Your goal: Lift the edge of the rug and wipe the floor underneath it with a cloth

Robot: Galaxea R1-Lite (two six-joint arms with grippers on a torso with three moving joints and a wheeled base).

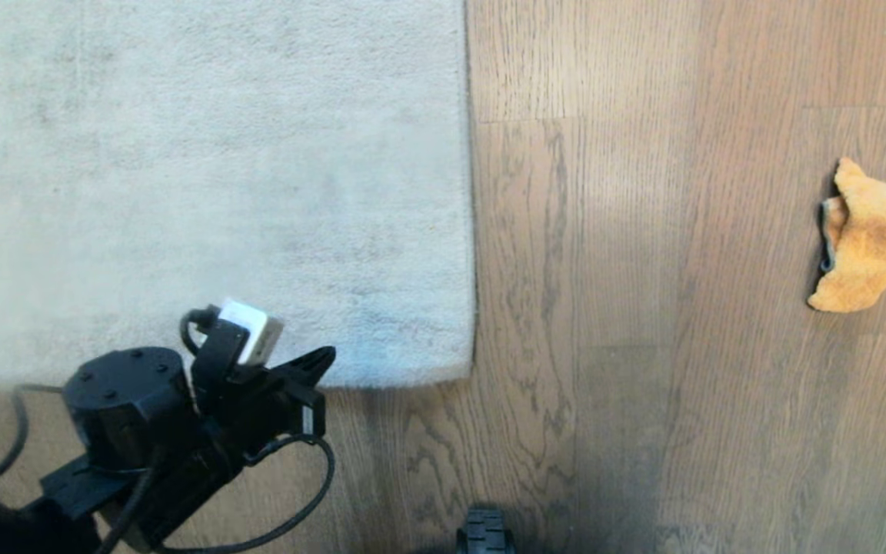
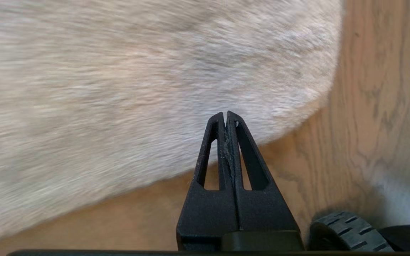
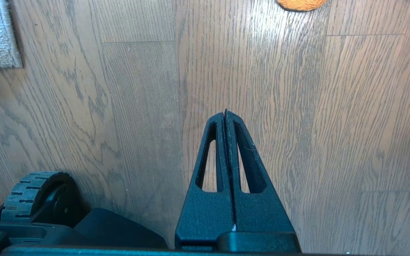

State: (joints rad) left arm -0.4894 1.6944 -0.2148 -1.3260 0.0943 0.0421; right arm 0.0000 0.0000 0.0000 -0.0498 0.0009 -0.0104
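The pale grey rug lies flat on the floor, and its rug edge ends in a near corner. My left gripper is shut with nothing in it and hovers over the rug's near border, left of that corner. In the left wrist view the same gripper points across the border, with the rug corner off to one side. The orange-tan cloth sits crumpled on the floor at the far right. Over bare planks, my right gripper is shut and empty, with the cloth barely showing.
A black wheel of my base shows at the bottom middle of the head view. It appears again as the wheel in the left wrist view and the wheel in the right. Cables loop around the left arm.
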